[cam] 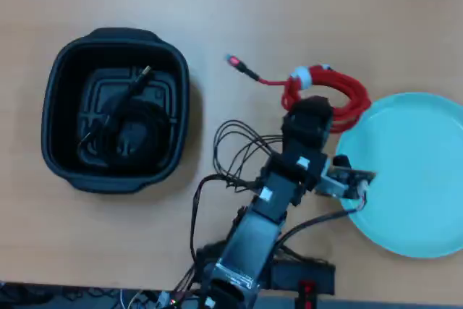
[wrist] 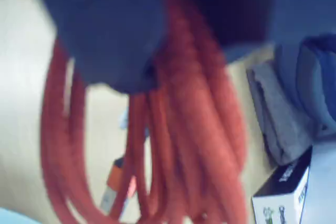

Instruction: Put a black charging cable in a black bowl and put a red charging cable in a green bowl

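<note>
One cable is already home: the black cable [cam: 123, 124] lies coiled inside the black bowl [cam: 54, 95]. That leaves you the red cable [cam: 329, 88], and your claw [cam: 309, 106] is clenched on it. The wrist view shows the red loops [wrist: 178, 129] hanging down from between the jaws, blurred but clearly gripped. Taking the green bowl [cam: 419, 179] as your mark, the coil sits just off its upper-left rim in the overhead view, with the plug end [cam: 233, 61] trailing out on the far side from the bowl, over the desk [cam: 289, 5].

Carry the coil high enough that the hanging loops clear the low rim, and travel well over the bowl's middle before you let go. Otherwise the trailing plug will likely drape over the edge and drag the coil out.
</note>
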